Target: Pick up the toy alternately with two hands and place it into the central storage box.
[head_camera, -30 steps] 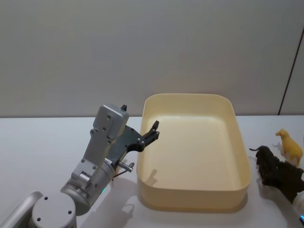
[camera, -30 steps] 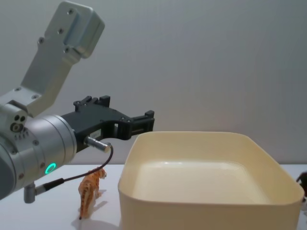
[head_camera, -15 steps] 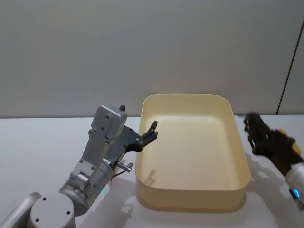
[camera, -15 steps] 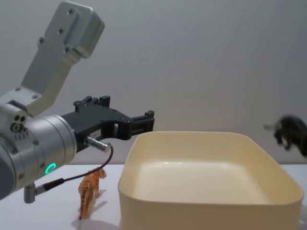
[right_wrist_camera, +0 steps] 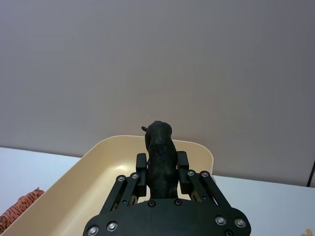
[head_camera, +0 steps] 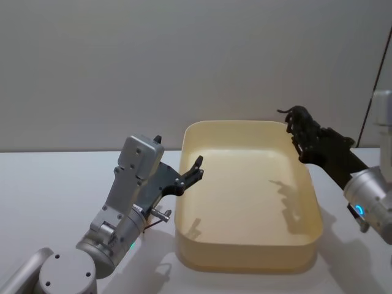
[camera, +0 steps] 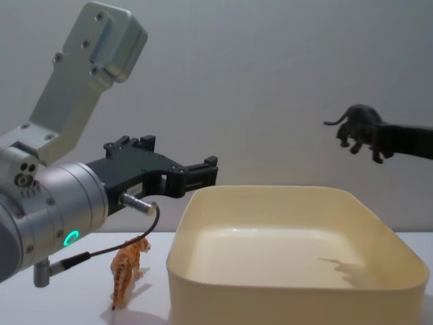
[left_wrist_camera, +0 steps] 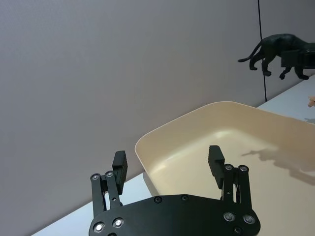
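black panther toy [camera: 357, 123]: level, tail toward the robot's left, clamped near its front end, it seems, by right gripper [right_wrist_camera: 162, 161], in the air over the box's far right corner | storage box [camera: 270, 298]: cream-yellow, deep, rounded corners, on the table | orange tiger toy [camera: 128, 265]: standing just left of the box

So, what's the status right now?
Right tool shut on black panther toy, high over tub, right side. Left tool open, empty, by its left rim. Nothing between toy and tub.

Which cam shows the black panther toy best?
Left wrist view: black panther in full side profile, held by the right gripper. Chest: smaller profile. Head: small, hard to tell from the gripper. Right wrist: end-on, from its front.
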`<state>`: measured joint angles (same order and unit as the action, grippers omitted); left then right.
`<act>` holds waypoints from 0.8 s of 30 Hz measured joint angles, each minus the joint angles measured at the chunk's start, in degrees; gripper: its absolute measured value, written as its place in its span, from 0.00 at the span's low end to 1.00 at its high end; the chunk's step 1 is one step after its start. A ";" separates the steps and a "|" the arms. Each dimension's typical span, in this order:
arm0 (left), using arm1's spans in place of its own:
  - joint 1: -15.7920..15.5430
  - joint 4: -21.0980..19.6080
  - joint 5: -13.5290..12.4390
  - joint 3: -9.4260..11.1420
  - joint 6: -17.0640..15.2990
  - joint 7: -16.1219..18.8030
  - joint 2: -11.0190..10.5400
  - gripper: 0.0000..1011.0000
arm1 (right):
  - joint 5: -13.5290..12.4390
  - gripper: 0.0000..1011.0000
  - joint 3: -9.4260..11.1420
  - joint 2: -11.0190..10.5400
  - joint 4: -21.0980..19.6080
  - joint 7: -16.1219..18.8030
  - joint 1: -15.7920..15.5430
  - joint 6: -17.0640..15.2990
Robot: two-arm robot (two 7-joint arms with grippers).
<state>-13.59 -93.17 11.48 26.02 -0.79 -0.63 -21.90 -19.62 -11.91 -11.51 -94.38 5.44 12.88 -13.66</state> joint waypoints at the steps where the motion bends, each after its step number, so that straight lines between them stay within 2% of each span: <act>1: 0.00 0.00 0.00 0.00 0.00 0.00 0.00 0.99 | 0.25 0.33 -0.14 0.20 0.25 0.15 0.38 -0.30; 14: 0.00 0.00 0.00 0.00 0.00 0.00 0.00 0.99 | 5.61 0.36 -2.58 2.71 6.62 2.79 4.20 -5.63; 15: 0.00 0.00 0.00 0.00 0.00 0.00 0.00 0.99 | 5.88 0.41 -2.71 2.84 6.94 2.92 4.37 -5.84; 19: 0.00 0.00 0.00 0.00 0.00 0.00 0.00 0.99 | 7.14 0.49 -3.34 3.42 8.53 3.57 5.17 -6.76; 20: 0.00 0.00 0.00 0.00 0.00 0.00 0.00 0.99 | 7.29 0.55 -3.41 3.48 8.73 3.62 5.25 -6.86; 24: 0.00 0.00 0.00 0.00 0.00 0.00 0.00 0.99 | 7.98 0.65 -3.74 3.80 9.60 3.99 5.69 -7.37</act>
<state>-13.59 -93.17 11.48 26.02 -0.79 -0.63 -21.89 -11.64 -15.65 -7.71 -84.78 9.43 18.57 -21.03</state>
